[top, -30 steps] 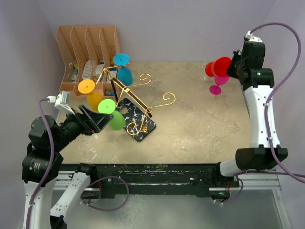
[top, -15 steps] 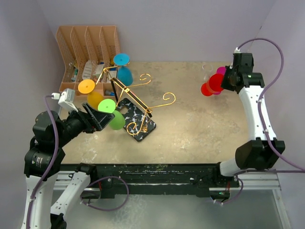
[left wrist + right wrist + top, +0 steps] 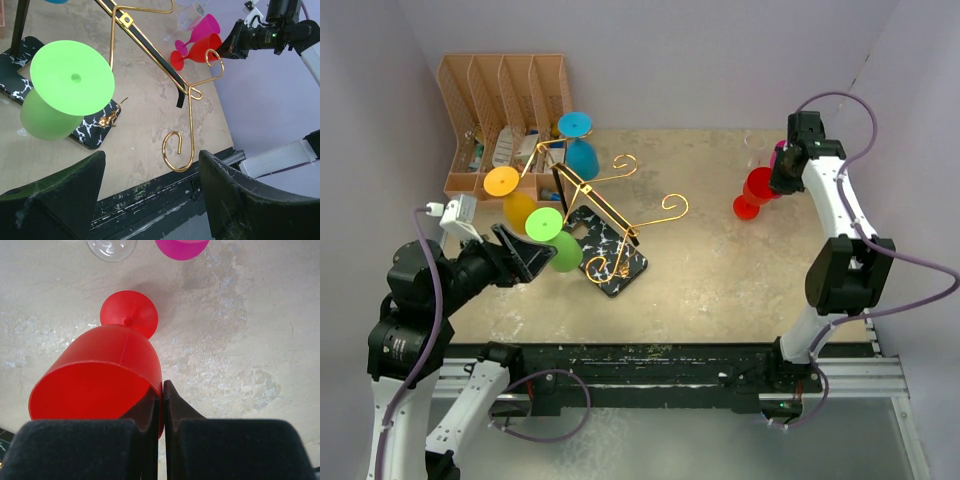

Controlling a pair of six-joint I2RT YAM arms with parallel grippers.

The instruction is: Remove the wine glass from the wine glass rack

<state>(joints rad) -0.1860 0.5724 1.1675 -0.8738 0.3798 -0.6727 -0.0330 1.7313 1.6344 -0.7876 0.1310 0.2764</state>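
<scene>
The wine glass rack (image 3: 602, 207) stood left of centre on the surface (image 3: 720, 270), its gold wire arms rising from a black, white-veined base (image 3: 630, 262). Three glasses hung on it with bowls down and feet up: an orange wine glass (image 3: 502, 182) on the far-left side, a blue wine glass (image 3: 582, 156) at the far end, and a green wine glass (image 3: 546, 223) on the near-left side.

The left gripper (image 3: 151, 162) was raised high at the near left, just beside the green wine glass. Its jaws were spread wide and held nothing. In the left wrist view, the green foot and bowl lay ahead of the jaws and apart from both.

At the far right, well apart from the rack, the right gripper (image 3: 162, 392) had its jaws pressed together on the rim of a red wine glass (image 3: 105, 365), pinching the bowl wall. That glass was tilted, mouth toward the gripper and foot angled away toward the surface. Whether the foot touched down could not be told.

Just beyond it were a magenta wine glass (image 3: 181, 246) and a clear wine glass (image 3: 111, 247). An orange-brown file organiser (image 3: 505, 85) stood at the far left, behind the rack.
</scene>
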